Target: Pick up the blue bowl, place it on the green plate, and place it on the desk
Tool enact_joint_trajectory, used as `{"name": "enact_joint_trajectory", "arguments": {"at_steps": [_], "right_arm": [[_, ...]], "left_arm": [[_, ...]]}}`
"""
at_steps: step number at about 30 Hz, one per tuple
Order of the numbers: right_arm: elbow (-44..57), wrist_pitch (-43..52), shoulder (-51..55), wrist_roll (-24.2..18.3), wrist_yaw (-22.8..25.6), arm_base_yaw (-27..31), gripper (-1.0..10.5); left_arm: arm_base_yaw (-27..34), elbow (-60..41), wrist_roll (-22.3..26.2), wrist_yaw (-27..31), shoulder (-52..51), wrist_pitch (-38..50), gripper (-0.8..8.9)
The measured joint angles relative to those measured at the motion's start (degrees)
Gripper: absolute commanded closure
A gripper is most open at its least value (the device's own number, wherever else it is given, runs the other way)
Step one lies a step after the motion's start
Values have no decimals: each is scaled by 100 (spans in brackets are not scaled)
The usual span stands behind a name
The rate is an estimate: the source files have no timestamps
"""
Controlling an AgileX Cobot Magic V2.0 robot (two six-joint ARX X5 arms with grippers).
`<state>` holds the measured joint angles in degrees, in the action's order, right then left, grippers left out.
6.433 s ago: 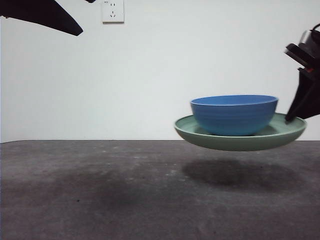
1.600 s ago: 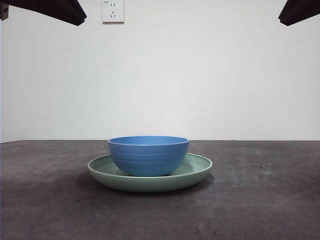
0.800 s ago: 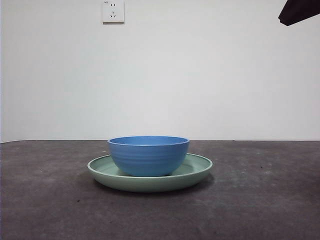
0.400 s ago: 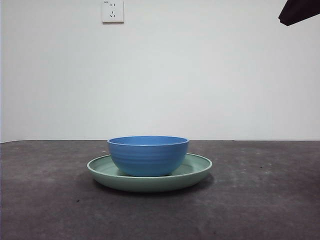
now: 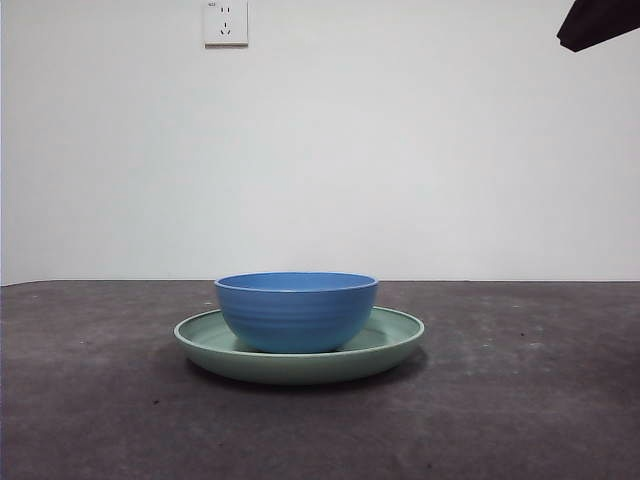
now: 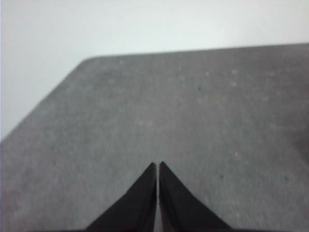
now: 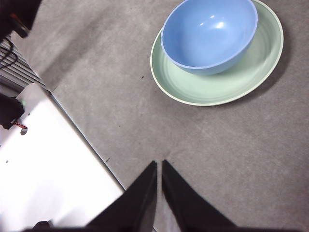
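plain white wall; wall socket

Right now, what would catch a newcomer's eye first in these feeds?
The blue bowl sitting inside the green plate, the pair resting on the desk near the middle of the front view. Neither claw touches them: the right claw hangs shut above bare desk away from the plate, and the left claw, also shut, sees only tabletop.
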<state>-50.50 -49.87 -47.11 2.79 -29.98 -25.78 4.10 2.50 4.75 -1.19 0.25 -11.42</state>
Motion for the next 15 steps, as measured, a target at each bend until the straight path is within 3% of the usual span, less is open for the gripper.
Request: {"name": "enact_joint_trajectory", "arguments": {"at_steps": [15], "right_arm": [[0, 0, 0, 0, 0, 0, 935]], "left_arm": [[0, -61, -256, 4, 0, 98, 804]]}}
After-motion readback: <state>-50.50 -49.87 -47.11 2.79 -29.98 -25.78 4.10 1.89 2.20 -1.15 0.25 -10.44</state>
